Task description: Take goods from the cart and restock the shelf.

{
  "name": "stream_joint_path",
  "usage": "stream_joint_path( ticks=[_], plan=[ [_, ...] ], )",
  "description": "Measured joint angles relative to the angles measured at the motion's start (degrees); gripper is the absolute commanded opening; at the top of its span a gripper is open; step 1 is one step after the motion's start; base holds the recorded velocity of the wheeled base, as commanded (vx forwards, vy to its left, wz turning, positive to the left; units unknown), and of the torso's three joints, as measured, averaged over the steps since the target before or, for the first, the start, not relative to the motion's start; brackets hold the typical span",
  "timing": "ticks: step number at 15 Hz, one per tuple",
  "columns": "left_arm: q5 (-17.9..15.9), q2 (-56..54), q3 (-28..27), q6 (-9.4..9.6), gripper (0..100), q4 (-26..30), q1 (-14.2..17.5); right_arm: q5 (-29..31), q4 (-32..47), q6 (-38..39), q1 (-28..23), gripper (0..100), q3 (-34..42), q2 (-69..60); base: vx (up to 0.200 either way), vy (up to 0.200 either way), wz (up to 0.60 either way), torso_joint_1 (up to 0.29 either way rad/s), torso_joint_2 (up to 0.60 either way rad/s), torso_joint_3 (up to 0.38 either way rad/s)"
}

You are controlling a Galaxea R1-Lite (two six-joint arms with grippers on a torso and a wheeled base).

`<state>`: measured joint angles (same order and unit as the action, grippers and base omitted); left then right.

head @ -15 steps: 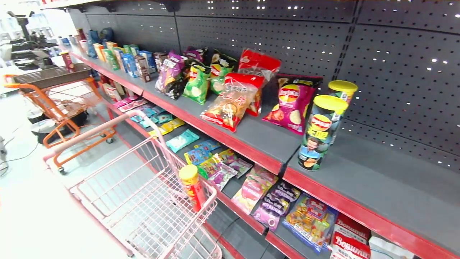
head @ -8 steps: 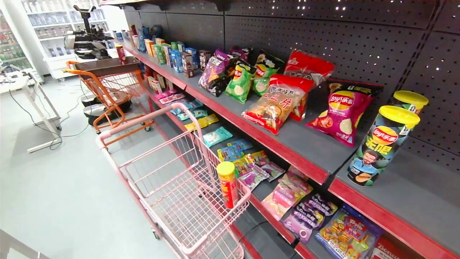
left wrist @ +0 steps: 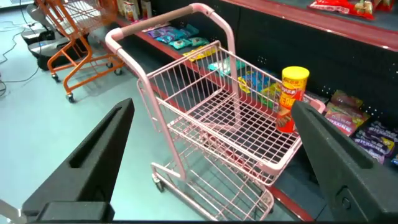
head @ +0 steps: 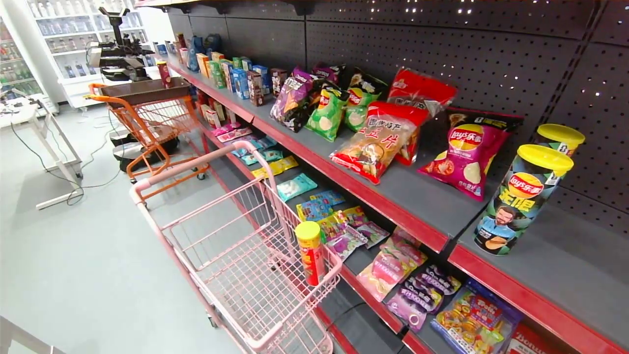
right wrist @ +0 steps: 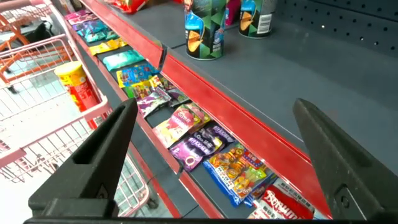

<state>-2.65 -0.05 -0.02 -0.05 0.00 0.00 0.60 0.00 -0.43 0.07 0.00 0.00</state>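
Step in hand: approach to pick-up. No goods were held. The left gripper (left wrist: 214, 168) hung above and short of the pink cart (head: 194, 166) with its jaws wide apart. The right gripper (right wrist: 214, 162) hung to the shelf side of the cart, its jaws likewise spread and holding nothing.

Location of the goods: one red can (head: 310, 253) with a yellow lid stood upright inside the cart basket, in the corner nearest the shelf (head: 540, 275), touching or just beside the wire wall. The left wrist view showed it across the basket from the gripper (left wrist: 292, 99).

Next move, as judged: bring one gripper over the cart rim and down around the can body below the lid, close on it, then lift it straight up clear of the wire wall before swinging toward the shelf. The bare stretch of upper shelf beyond the cart's front end, beside the two tall green cans (head: 516, 201), appeared a suitable place.

Limits of view:
- The cart's front end and underside were cut off at the head view's lower edge.
- The can's base was partly screened by wire mesh, so contact with the wall could not be confirmed
- Neither arm appeared in the head view
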Motion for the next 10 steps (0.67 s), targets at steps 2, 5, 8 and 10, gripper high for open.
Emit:
stream_joint_path(
  ticks=[2, 5, 8, 10],
  plan=[
    [0.0, 0.0, 0.0, 0.0, 100, 0.0, 0.0, 0.0, 0.0, 0.0, 0.0, 100, 0.0, 0.0, 0.0, 0.0, 0.0, -0.107, 0.23, 0.142],
    [0.0, 0.0, 0.0, 0.0, 100, 0.0, 0.0, 0.0, 0.0, 0.0, 0.0, 100, 0.0, 0.0, 0.0, 0.0, 0.0, -0.132, 0.34, 0.189],
    [0.0, 0.0, 0.0, -0.02, 100, 0.0, 0.0, 0.0, 0.0, 0.0, 0.0, 100, 0.0, 0.0, 0.0, 0.0, 0.0, -0.141, 0.34, 0.196],
    [0.0, 0.0, 0.0, -0.02, 100, 0.0, 0.0, 0.0, 0.0, 0.0, 0.0, 100, 0.0, 0.0, 0.0, 0.0, 0.0, -0.151, 0.37, 0.215]
  ],
)
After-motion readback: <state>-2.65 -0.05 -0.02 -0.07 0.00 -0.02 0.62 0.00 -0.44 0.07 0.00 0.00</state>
